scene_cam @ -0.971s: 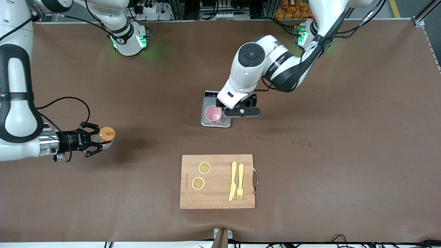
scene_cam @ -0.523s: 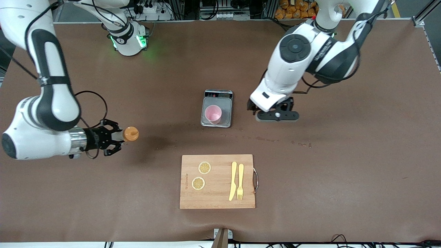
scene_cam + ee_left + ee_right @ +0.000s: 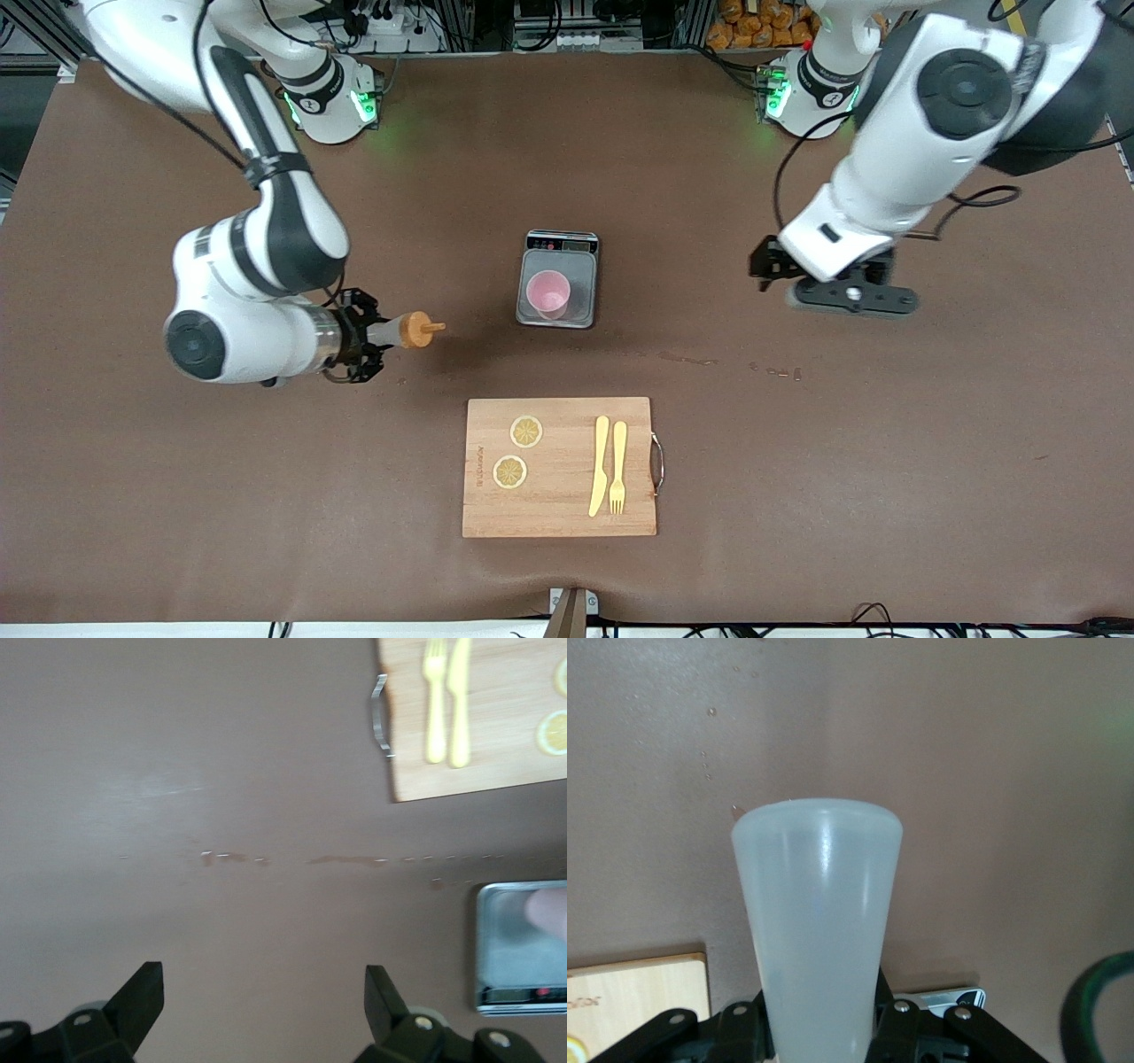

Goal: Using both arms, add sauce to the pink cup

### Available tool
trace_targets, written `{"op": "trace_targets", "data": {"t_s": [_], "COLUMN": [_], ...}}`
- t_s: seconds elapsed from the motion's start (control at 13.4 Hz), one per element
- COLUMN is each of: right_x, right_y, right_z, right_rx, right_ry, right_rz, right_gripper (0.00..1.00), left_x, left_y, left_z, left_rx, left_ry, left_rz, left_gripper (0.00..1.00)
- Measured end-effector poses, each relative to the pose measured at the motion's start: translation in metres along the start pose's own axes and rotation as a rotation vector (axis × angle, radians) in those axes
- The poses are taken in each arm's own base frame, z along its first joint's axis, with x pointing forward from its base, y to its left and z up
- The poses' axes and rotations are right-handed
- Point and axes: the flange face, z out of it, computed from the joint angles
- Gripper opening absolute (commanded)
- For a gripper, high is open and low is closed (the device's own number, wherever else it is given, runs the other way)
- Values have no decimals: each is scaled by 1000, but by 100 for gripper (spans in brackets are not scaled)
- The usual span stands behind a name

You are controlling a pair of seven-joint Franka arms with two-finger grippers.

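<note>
**Sauce bottle held sideways, pink cup on the scale**

The brown tabletop (image 3: 886, 461) carries everything. The right arm (image 3: 257, 230) reaches out from its base and bends low over the tabletop toward its own end. The left arm (image 3: 921, 133) is up over its own end of the tabletop, well apart from the cup.

A wooden cutting board (image 3: 558, 505) lies nearer to the front camera than the scale, with two lemon slices (image 3: 526, 431), a yellow knife (image 3: 600, 465) and a yellow fork (image 3: 617, 467) on it.

The grey scale (image 3: 580, 312) sits mid-table, and the pink cup (image 3: 547, 292) stands upright on its tray.

The left gripper (image 3: 264, 992) hangs over bare tabletop with its fingers spread wide and nothing between them.

The right gripper (image 3: 361, 335) is clamped on the sauce (image 3: 403, 330), which lies nearly horizontal in the air, its orange cap and nozzle aimed toward the scale. The bottle is over bare tabletop, well apart from the cup. In the right wrist view the frosted body (image 3: 818, 930) rises from between the closed fingers.
</note>
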Motion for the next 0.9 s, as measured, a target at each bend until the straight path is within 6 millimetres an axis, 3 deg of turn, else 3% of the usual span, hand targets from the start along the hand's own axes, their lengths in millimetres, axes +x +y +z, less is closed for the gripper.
{"op": "trace_targets", "data": {"t_s": [0.22, 0.45, 0.67, 0.9], "right_x": [-44, -76, -109, -137], "right_y": [14, 27, 42, 58], "right_z": [12, 22, 34, 46], "right_rx": [4, 19, 53, 94], "right_ry": [70, 144, 238, 340], "right_rz": [6, 26, 44, 43], "right_gripper": [32, 33, 33, 37], "left_x": [-10, -28, -41, -47], "left_y": [-58, -96, -118, -123], "left_z": [-21, -46, -67, -87], "left_rx": [17, 26, 28, 27], "left_ry": [-38, -62, -50, -59], "left_rz": [65, 99, 95, 51], "left_gripper": [100, 100, 100, 100]}}
